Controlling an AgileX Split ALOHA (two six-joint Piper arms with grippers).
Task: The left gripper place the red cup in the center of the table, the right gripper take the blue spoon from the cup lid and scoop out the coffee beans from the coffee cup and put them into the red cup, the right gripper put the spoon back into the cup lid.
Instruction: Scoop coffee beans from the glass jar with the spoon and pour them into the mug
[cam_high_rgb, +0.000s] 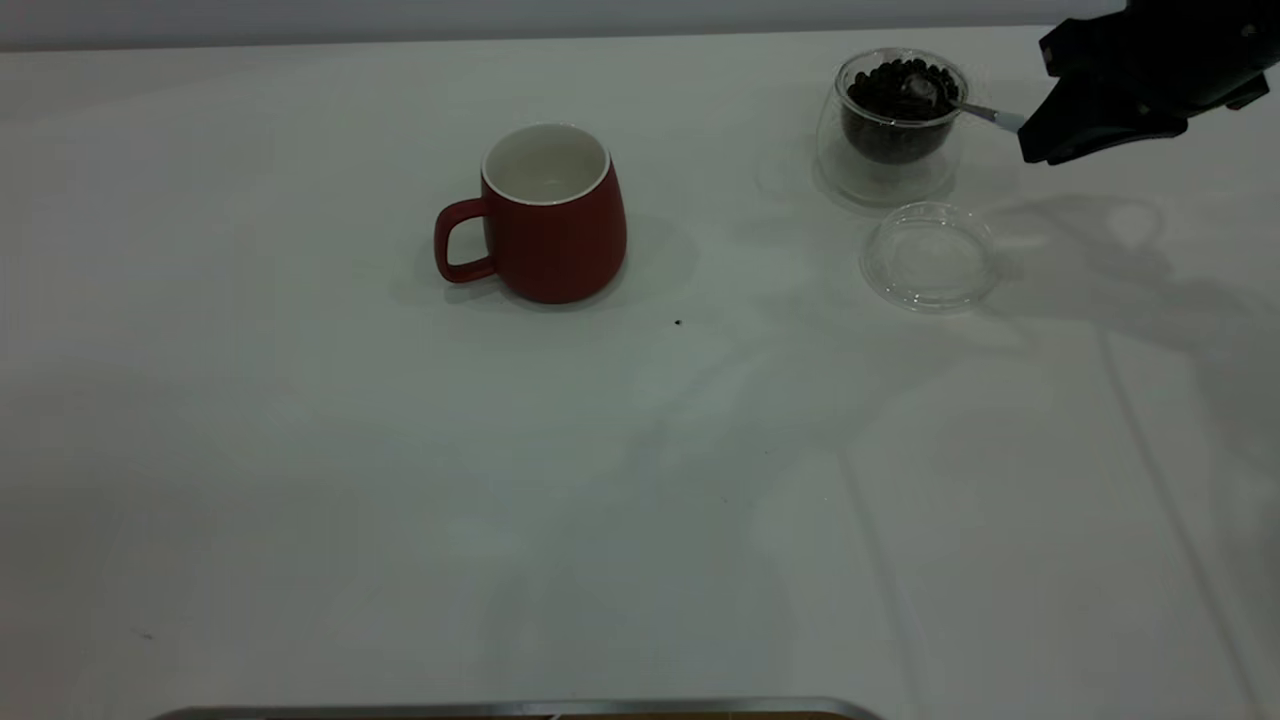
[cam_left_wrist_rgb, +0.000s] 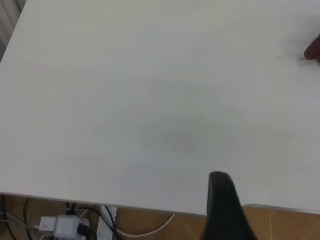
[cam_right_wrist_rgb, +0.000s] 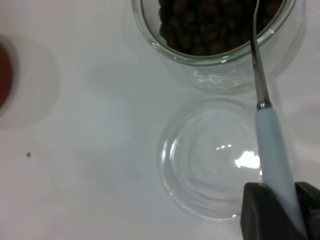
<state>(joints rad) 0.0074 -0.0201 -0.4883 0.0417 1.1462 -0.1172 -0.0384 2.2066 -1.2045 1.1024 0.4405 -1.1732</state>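
Observation:
The red cup (cam_high_rgb: 550, 215) stands upright near the middle of the table (cam_high_rgb: 400, 480), handle to the left, white inside; a sliver of it shows as the red cup (cam_right_wrist_rgb: 3, 75) in the right wrist view. At the far right my right gripper (cam_high_rgb: 1032, 135) is shut on the blue spoon (cam_right_wrist_rgb: 272, 145) by its pale handle. The spoon's metal bowl (cam_high_rgb: 920, 90) rests in the coffee beans (cam_high_rgb: 890, 105) inside the coffee cup (cam_high_rgb: 893, 130). The cup lid (cam_high_rgb: 930, 255) lies bare in front of that cup. My left gripper (cam_left_wrist_rgb: 225, 210) hangs open over the table edge, holding nothing.
A tiny dark speck (cam_high_rgb: 678, 322) lies on the white top right of the red cup. A metal edge (cam_high_rgb: 520, 708) runs along the table's near side. Under the table edge, cables and a power strip (cam_left_wrist_rgb: 65, 225) show on the floor.

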